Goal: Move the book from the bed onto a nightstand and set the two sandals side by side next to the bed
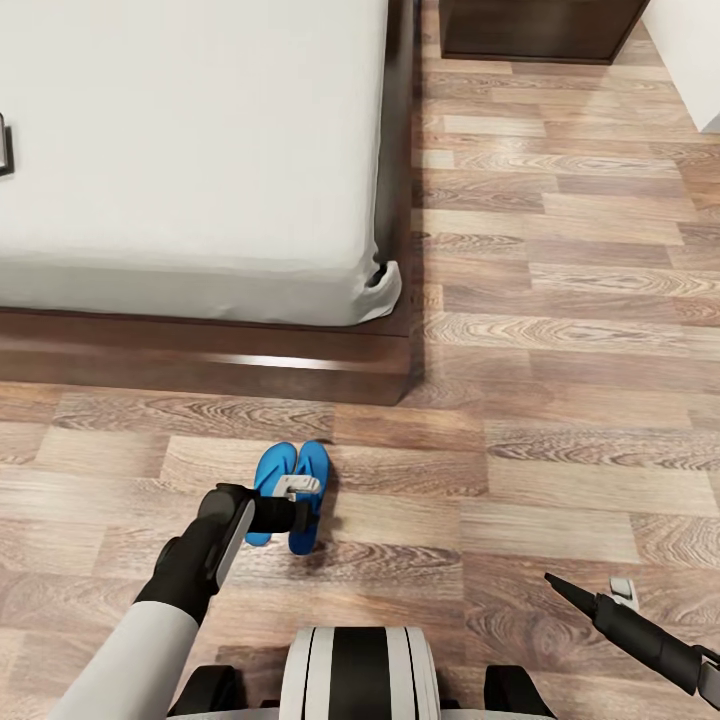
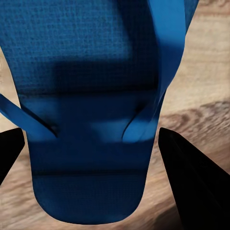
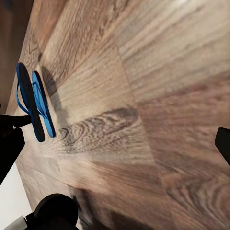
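Observation:
Two blue sandals are side by side, a short way in front of the bed's (image 1: 200,150) foot: one (image 1: 270,478) on the wood floor on the left, the other (image 1: 314,470) held just above the floor on the right. My left gripper (image 1: 298,495) is closed on the right-hand one, holding it. In the left wrist view its dark fingers (image 2: 191,177) flank one sandal (image 2: 91,86). The right wrist view has one sandal on the planks and the other just above them. The book (image 1: 3,145) lies on the mattress at the picture's left edge. My right gripper (image 1: 590,592) is open, low at the right, holding nothing.
The bed's dark wooden frame (image 1: 200,360) runs across in front of me. A dark brown cabinet (image 1: 540,30) stands beyond the bed's right side; I cannot tell whether it is a nightstand. Bare plank floor (image 1: 560,350) stretches to the right. A white wall corner (image 1: 695,60) is far right.

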